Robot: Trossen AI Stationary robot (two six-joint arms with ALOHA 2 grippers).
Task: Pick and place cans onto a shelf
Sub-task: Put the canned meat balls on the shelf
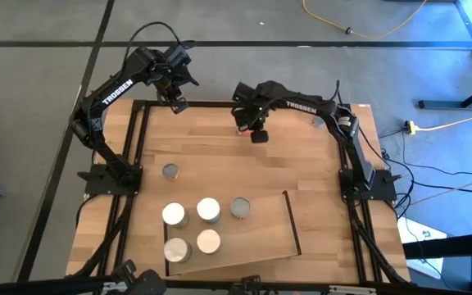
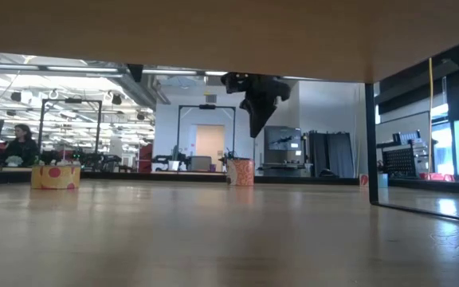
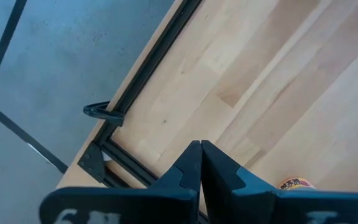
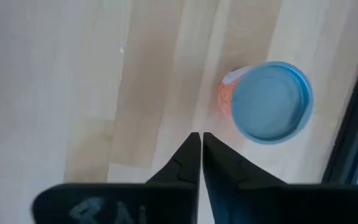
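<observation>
Several cans stand upright in the high view. A grey-topped can (image 1: 170,171) is alone at mid-left. Three cans (image 1: 208,210) line the shelf's (image 1: 260,233) far edge, and two cream-topped cans (image 1: 208,241) stand on its left part. My right gripper (image 4: 201,137) is shut and empty above the table's far middle, beside an orange-sided can (image 4: 271,101). It also shows in the high view (image 1: 258,136). My left gripper (image 3: 201,146) is shut and empty over the table's far left corner (image 1: 177,105). A bit of an orange can (image 3: 297,183) shows beside its fingers.
The table's black frame (image 3: 148,68) runs along the far left corner. In the low view the shelf panel (image 2: 213,32) spans overhead, with its black bar (image 2: 370,143) at the right. A yellow can (image 2: 56,175) and an orange can (image 2: 240,171) stand far off.
</observation>
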